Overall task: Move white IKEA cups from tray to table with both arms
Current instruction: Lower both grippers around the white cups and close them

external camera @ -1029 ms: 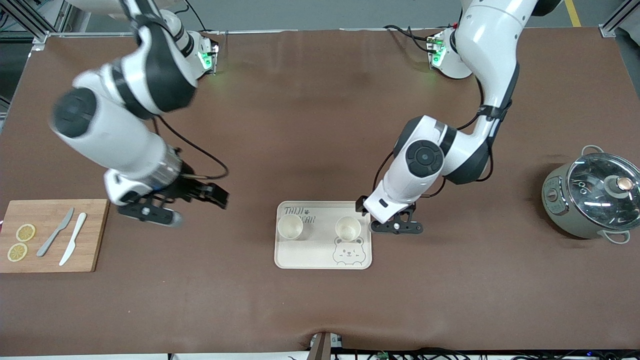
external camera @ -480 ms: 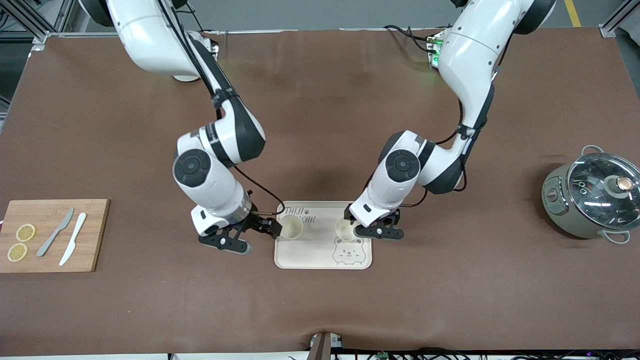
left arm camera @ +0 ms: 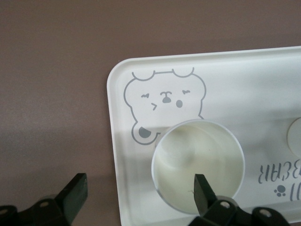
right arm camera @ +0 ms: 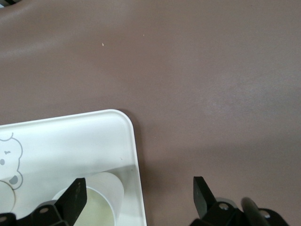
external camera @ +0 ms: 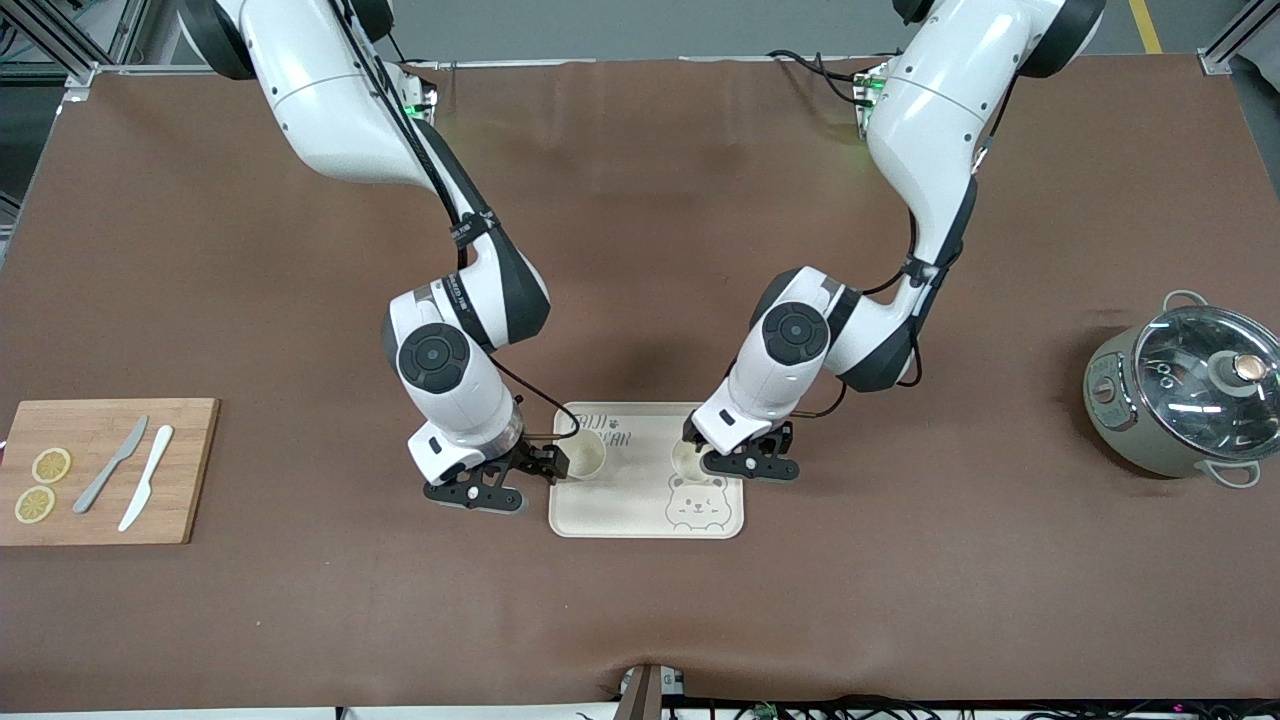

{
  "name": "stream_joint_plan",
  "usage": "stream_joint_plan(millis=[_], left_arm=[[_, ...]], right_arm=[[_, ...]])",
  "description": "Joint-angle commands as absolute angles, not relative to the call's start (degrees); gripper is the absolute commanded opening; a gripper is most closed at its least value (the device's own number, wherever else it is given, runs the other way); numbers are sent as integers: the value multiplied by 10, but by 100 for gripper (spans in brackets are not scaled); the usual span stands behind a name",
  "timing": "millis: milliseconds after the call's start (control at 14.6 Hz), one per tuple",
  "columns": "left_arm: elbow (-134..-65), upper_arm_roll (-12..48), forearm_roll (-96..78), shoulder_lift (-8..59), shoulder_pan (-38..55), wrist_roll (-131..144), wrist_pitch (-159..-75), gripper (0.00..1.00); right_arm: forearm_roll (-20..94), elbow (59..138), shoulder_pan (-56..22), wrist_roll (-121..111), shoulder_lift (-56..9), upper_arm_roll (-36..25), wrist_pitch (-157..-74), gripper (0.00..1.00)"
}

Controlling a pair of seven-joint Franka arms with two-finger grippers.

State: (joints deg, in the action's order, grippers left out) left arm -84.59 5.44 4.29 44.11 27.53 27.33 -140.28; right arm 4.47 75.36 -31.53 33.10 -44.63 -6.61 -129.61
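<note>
Two white IKEA cups stand upright on the cream bear-printed tray (external camera: pixel 640 500). One cup (external camera: pixel 585 458) is at the tray's right-arm end, the other (external camera: pixel 687 460) at its left-arm end. My right gripper (external camera: pixel 548 467) is open at the tray's edge. In the right wrist view (right arm camera: pixel 138 195) one finger is over the cup (right arm camera: pixel 101 195) and the other over the table. My left gripper (external camera: pixel 698 456) is open. In the left wrist view (left arm camera: pixel 138 193) one finger sits over the cup (left arm camera: pixel 188 160) and the other outside the tray (left arm camera: pixel 235 94).
A wooden cutting board (external camera: pixel 185 470) with lemon slices and two knives lies at the right arm's end. A grey pot with a glass lid (external camera: pixel 1185 395) stands at the left arm's end. Brown table mat surrounds the tray.
The right arm swung in from beside the cutting board to the tray's edge. The left gripper slid from beside the tray over its cup. Both cups stayed put.
</note>
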Motion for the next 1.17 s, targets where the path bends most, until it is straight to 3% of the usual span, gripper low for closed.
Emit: stream_joint_plan(millis=[0,480,549,618,686,1098], left_arm=[[-835,47,63,460,282,294,-1429,100],[-834,47,63,475,282,300,-1457,100],[-834,47,62,475,282,327,-1457,80],[-834,48,63,475,283,366,-1457,23],[-833,47,68,475,283,374,-1457,0],[-833,47,69,473,290,381,-1457,0]], right_arm=[[45,735,-323,326,-469,-69,-1297,100],[52,736,-336,332,-494,-56,-1337,100],[53,736,-337,332,-494,-55,-1337,100],[53,736,-337,332,-494,-52,-1337,100],[53,737,-338,332,-495,-52,-1337,100],[52,736,-339,327,-488,-52,-1330,100]])
